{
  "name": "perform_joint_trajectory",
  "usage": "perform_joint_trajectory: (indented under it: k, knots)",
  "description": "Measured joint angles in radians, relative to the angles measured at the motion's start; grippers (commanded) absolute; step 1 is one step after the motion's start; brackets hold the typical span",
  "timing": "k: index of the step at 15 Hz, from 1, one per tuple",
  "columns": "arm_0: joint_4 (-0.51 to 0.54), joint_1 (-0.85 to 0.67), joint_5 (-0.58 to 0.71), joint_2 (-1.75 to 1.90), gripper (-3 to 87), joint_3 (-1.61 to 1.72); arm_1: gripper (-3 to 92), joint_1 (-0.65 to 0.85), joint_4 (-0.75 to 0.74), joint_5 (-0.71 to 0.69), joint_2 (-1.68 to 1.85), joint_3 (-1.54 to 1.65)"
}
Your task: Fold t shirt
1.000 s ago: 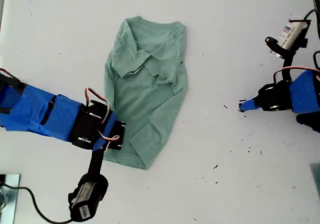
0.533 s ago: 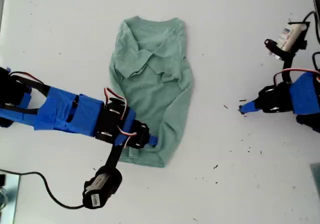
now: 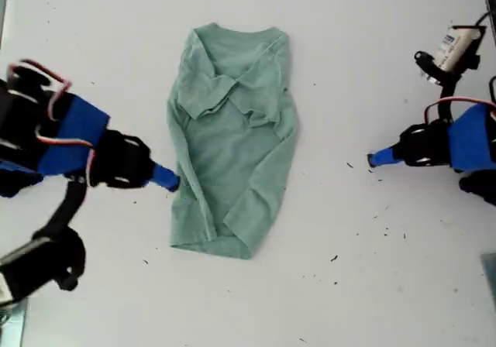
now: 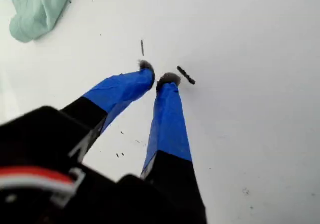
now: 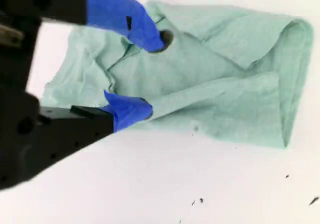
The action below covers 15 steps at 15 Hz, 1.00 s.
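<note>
Sage-green cotton t shirt (image 3: 231,138), soft and wrinkled, lies mid-surface on the white surface (image 3: 364,45), neck end toward the top of the exterior view, hem toward the bottom. Both side edges are turned in over the body, so it reads as a narrow strip; judgement: the lengthwise folds look done and the crosswise fold is still to come.

My second hand (image 5: 140,71), blue-taped fingers apart, holds nothing; one fingertip sits over the cloth, the other at its edge, at the exterior view's left (image 3: 165,179). It is well above the cloth, likely drawing back after letting go.

My first hand (image 4: 159,79), tips nearly together with a slim gap, empty, is low over bare surface at the exterior view's right (image 3: 380,159), well apart from the shirt. Likely parked to keep clear.

Small dark specks (image 3: 335,259) dot the surface.
</note>
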Motion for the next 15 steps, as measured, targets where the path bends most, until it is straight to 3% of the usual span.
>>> perform_joint_trajectory:
  k: [2, 4, 5, 7, 11, 13, 15]
  knots:
    - [-0.219, 0.002, -0.046, 0.397, -0.2, 0.517, 3.5, -0.002, 0.0, -0.015, 0.0, 0.0]
    - [-0.437, 0.023, -0.132, 0.738, -0.2, 1.006, 2.4, 0.005, 0.0, -0.017, 0.0, 0.0]
    - [-0.497, 0.061, -0.187, 0.914, -0.2, 1.212, 2.3, 0.005, 0.0, -0.017, 0.0, 0.0]
    - [-0.517, 0.103, -0.209, 1.209, -0.2, 1.404, 2.3, 0.005, 0.0, -0.017, 0.0, 0.0]
    - [-0.515, 0.103, -0.229, 1.003, -0.2, 1.302, 2.2, -0.066, -0.002, 0.058, -0.018, -0.04]
    - [-0.407, 0.103, -0.218, 0.721, -0.2, 0.988, -0.4, -0.135, -0.048, 0.097, -0.333, -0.276]
    - [-0.313, 0.103, -0.143, 0.442, 1.2, 0.647, 0.0, -0.183, -0.055, 0.083, -0.887, -0.739]
